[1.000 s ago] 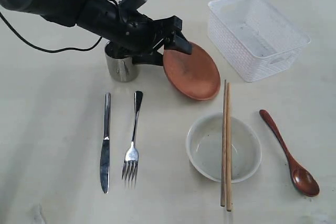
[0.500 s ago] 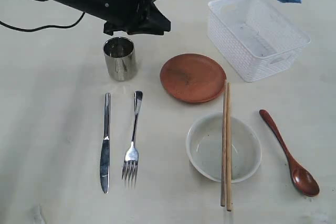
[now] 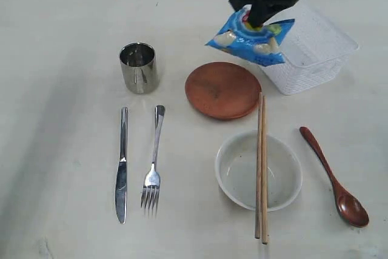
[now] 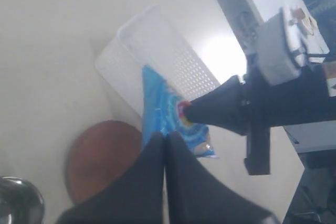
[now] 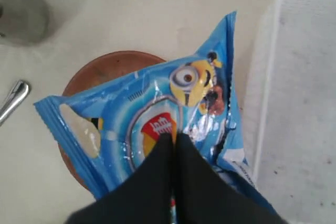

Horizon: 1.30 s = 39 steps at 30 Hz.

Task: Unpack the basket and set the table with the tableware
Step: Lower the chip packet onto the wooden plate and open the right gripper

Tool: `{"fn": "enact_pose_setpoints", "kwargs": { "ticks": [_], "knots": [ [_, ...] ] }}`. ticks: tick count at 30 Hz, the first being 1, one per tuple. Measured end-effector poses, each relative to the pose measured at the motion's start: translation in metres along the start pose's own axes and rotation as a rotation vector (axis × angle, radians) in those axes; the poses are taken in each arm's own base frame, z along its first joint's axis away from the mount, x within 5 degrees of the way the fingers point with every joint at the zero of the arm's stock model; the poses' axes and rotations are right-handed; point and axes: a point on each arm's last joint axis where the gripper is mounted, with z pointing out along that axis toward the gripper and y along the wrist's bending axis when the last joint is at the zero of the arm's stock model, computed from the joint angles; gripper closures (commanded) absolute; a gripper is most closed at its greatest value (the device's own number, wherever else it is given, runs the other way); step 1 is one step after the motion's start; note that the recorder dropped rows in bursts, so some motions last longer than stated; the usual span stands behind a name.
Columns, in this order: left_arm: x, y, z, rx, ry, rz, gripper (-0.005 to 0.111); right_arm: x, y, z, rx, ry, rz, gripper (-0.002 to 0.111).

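Exterior view: on the table (image 3: 60,119) lie one plate (image 3: 222,89), flat, with one cup (image 3: 139,68) to the left of the plate. One knife (image 3: 122,165) and one fork (image 3: 153,162) lie nearer the camera than the plate, on its left. One bowl (image 3: 242,177) sits just in front of the plate with two chopsticks (image 3: 261,168) across it, and one spoon (image 3: 333,177) lies further right. One basket (image 3: 309,47) stands just right of the plate. The right gripper (image 3: 260,13) holds the one snack bag (image 3: 251,37) above the plate's far edge.

A second ago the plate leaned tilted in the left gripper by the cup, and the bag was at the top edge.

Left wrist view: the left gripper (image 4: 165,137) is pressed together, empty, high above the plate (image 4: 100,156).

Right wrist view: the right gripper (image 5: 175,137) pinches the snack bag (image 5: 157,114) over the plate (image 5: 110,64).
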Motion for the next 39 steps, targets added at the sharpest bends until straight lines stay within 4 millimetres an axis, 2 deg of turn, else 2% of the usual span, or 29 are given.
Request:
{"fn": "enact_pose_setpoints", "kwargs": {
  "ticks": [5, 9, 16, 24, 26, 30, 32, 39],
  "knots": [
    [0.009, -0.001, -0.033, -0.045, -0.054, 0.033, 0.107, -0.007, 0.02, 0.033, -0.024, 0.019, -0.102, 0.109],
    [0.023, 0.004, -0.047, -0.093, -0.077, 0.03, 0.107, -0.007, 0.025, 0.055, -0.039, 0.043, -0.132, 0.109],
    [0.036, 0.012, -0.049, -0.14, -0.082, 0.013, 0.107, -0.005, 0.025, 0.072, -0.068, 0.065, -0.155, 0.109],
    [0.036, 0.012, -0.049, -0.143, -0.085, 0.023, 0.107, -0.002, 0.028, 0.09, -0.115, 0.089, -0.164, 0.108],
    [0.036, 0.012, -0.049, -0.144, -0.086, 0.025, 0.107, -0.002, 0.029, 0.091, -0.119, 0.09, -0.164, 0.099],
    [0.036, 0.012, -0.049, -0.144, -0.085, 0.03, 0.107, -0.002, 0.029, 0.092, -0.122, 0.097, -0.165, 0.061],
    [0.036, 0.012, -0.049, -0.144, -0.085, 0.03, 0.107, -0.001, 0.029, 0.092, -0.124, 0.101, -0.167, 0.048],
    [0.036, 0.012, -0.049, -0.144, -0.085, 0.036, 0.107, 0.0, 0.031, 0.092, -0.132, 0.117, -0.17, 0.045]
  ]
}}
